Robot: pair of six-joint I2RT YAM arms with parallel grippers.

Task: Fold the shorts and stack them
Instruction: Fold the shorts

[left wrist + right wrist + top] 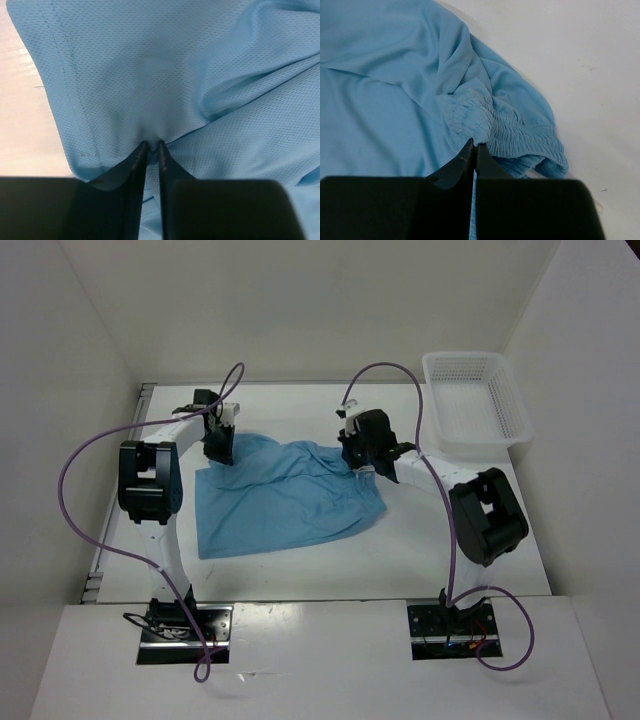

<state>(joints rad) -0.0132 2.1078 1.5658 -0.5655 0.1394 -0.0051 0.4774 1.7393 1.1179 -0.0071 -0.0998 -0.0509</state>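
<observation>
The light blue shorts [285,495] lie spread on the white table between the two arms. My left gripper [220,448] is shut on the cloth at the shorts' far left corner; in the left wrist view its fingertips [152,146] pinch a pucker of the fabric [150,75] near a stitched hem. My right gripper [362,468] is shut on the gathered elastic waistband [520,132] at the shorts' far right end; its closed tips [474,145] meet in the ruffled band. The drawstring is hidden.
A white plastic mesh basket [475,400] stands at the far right of the table. Purple cables loop above both arms. White walls close in the table on three sides.
</observation>
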